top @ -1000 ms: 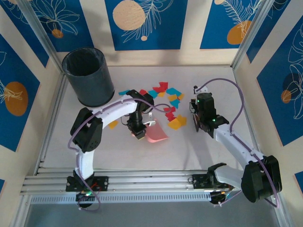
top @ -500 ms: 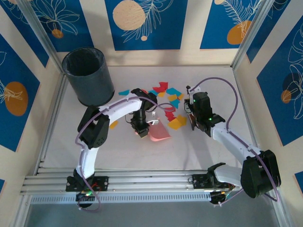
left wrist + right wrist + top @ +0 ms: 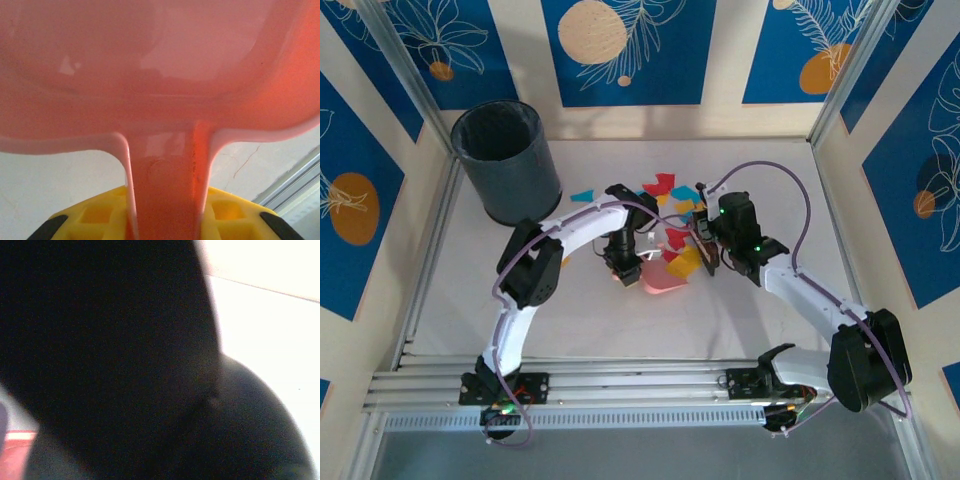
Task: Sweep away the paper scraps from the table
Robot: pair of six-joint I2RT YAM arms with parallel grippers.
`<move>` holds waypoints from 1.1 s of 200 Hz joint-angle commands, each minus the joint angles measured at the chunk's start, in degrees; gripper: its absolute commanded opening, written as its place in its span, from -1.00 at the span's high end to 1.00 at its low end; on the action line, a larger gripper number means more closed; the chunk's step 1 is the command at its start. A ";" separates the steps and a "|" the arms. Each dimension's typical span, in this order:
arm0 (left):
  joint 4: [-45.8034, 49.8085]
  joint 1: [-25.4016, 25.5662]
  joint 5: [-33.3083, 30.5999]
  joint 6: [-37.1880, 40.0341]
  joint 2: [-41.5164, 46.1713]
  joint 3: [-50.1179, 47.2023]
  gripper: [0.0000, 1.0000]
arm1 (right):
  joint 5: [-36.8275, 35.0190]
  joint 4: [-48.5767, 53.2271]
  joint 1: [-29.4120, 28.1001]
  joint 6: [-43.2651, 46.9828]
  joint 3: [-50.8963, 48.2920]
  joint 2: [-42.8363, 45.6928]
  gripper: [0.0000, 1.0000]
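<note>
The left gripper [image 3: 165, 222] is clamping the handle of the pink plastic dustpan [image 3: 160, 75], and the right gripper [image 3: 709, 252] is gripping a dark object [image 3: 110, 365]. Small coloured paper scraps [image 3: 665, 188] are lying on the pale matte table [image 3: 770, 170], between both grippers and just beyond.

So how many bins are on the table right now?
1: the dark cylindrical bin stands in the far-left corner of the table, left of the paper scraps. Part of the table is hidden, though hardly enough for another bin.
</note>
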State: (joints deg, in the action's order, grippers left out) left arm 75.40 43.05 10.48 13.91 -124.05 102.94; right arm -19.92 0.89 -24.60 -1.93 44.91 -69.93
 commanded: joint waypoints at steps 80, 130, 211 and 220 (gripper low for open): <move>1.13 0.48 0.86 -1.25 -1.99 1.70 1.00 | 11.34 7.24 -1.81 -1.36 2.19 0.13 1.00; 0.89 0.39 0.84 -1.76 -1.64 1.14 1.00 | 14.16 8.13 -1.94 -2.04 2.86 1.98 1.00; -1.29 -0.71 1.39 -2.14 3.22 -4.17 1.00 | 13.59 10.76 -2.15 -0.88 4.38 6.09 1.00; -1.85 -1.08 1.84 -2.35 4.30 -5.31 1.00 | 13.42 10.94 -2.14 -0.78 4.53 6.29 1.00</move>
State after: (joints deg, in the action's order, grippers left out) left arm 73.34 42.83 10.96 12.97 -123.22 100.77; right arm -9.82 10.68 -25.89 -2.48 47.27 -65.93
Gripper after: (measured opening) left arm 0.261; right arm 0.253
